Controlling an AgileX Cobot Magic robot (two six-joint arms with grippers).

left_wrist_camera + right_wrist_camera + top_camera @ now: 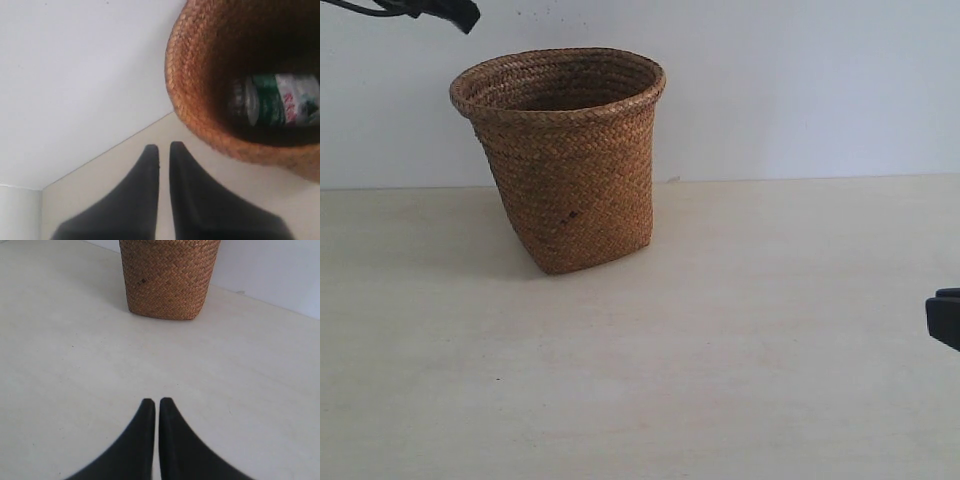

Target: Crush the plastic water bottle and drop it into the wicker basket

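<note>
The wicker basket [565, 160] stands upright on the table, left of the middle. In the left wrist view the plastic water bottle [282, 102] lies inside the basket [192, 110] at its bottom, its green-and-white label with red marks showing. The exterior view does not show the bottle. My left gripper [164, 147] hangs high beside the basket's rim, at the top left of the exterior view [460, 12], shut with nothing held. My right gripper [157, 402] is high over the table, well away from the basket [170, 280], and is shut and empty. Only its edge [945, 318] shows in the exterior view.
The pale table [740, 350] stretches in front and to the right of the basket. A white wall [800, 90] rises just behind the table's back edge.
</note>
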